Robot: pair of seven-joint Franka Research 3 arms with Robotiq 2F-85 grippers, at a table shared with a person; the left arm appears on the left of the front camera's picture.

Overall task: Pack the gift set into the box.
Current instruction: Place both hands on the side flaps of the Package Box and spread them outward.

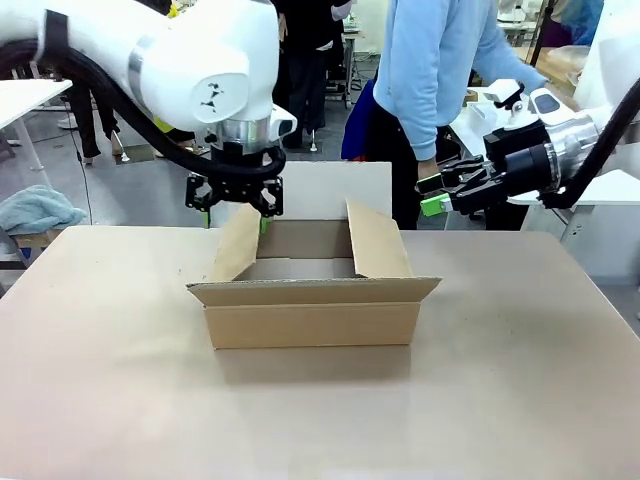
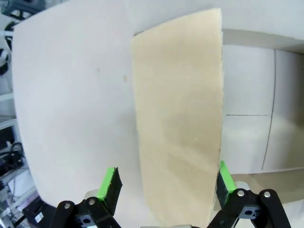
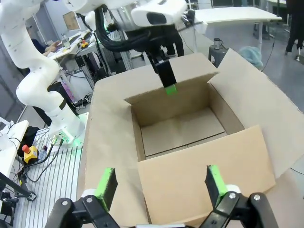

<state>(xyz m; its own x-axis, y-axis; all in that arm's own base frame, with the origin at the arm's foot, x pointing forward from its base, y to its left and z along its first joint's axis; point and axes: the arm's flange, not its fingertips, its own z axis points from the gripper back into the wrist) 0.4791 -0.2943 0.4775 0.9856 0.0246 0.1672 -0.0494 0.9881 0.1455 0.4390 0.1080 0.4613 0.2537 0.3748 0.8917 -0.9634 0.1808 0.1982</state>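
Observation:
The box (image 1: 312, 322) stands open in the middle of the table, its side flaps raised and its inside bare. My left gripper (image 1: 235, 205) hangs open over the left flap (image 2: 178, 118), which rises between its green pads (image 2: 108, 186). My right gripper (image 1: 432, 196) is open in the air just right of the box, fingers pointing at it. In the right wrist view the right flap (image 3: 209, 171) lies between that gripper's fingertips (image 3: 160, 183), with the left gripper (image 3: 167, 80) at the far flap. The gift set is out of view.
A person in a light blue top (image 1: 430, 70) stands at the far side of the tan table (image 1: 100, 380). The white panel (image 1: 335, 185) at the back of the box is its raised back flap. A teal cloth (image 1: 35, 210) lies beyond the table's left corner.

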